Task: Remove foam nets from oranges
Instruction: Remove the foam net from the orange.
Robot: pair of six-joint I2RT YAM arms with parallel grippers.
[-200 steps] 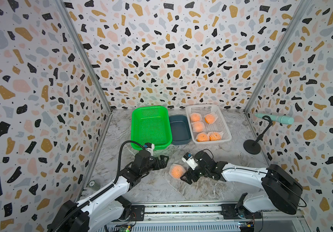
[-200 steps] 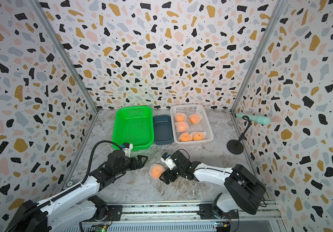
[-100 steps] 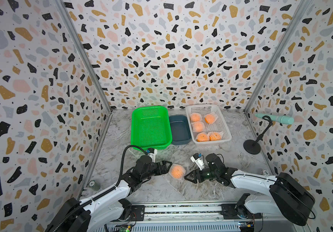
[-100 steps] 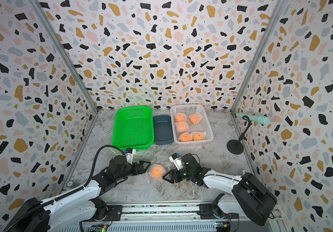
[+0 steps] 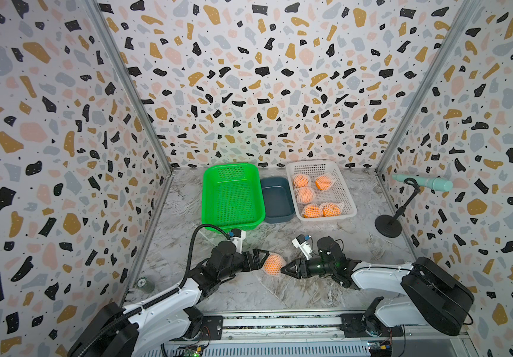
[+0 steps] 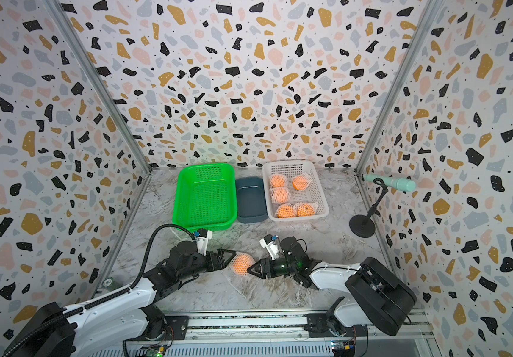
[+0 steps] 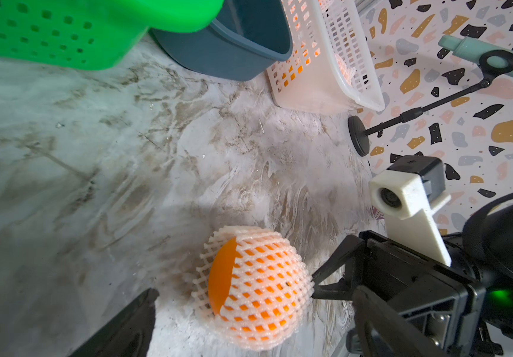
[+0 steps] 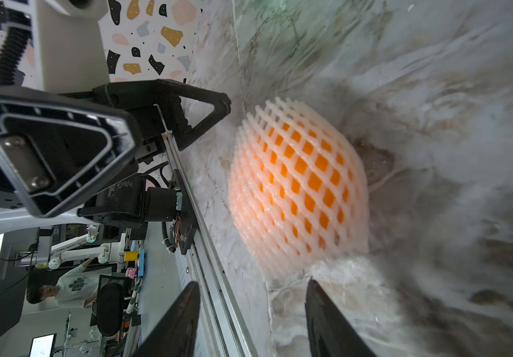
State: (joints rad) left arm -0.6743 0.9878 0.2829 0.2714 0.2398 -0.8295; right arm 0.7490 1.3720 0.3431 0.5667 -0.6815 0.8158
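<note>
One round orange fruit (image 5: 273,265) in a white foam mesh net (image 7: 267,278) lies on the marbled tabletop (image 5: 280,296), directly between the two arms. Net axis runs gripper to gripper: bare peel shows at the end facing the left gripper (image 5: 261,260), meshed end faces the right gripper (image 5: 283,269). Left jaws spread wide, just beside the fruit. Right jaws partly apart, tips at the mesh, nothing pinched. Right likely better placed to take the net.
</note>
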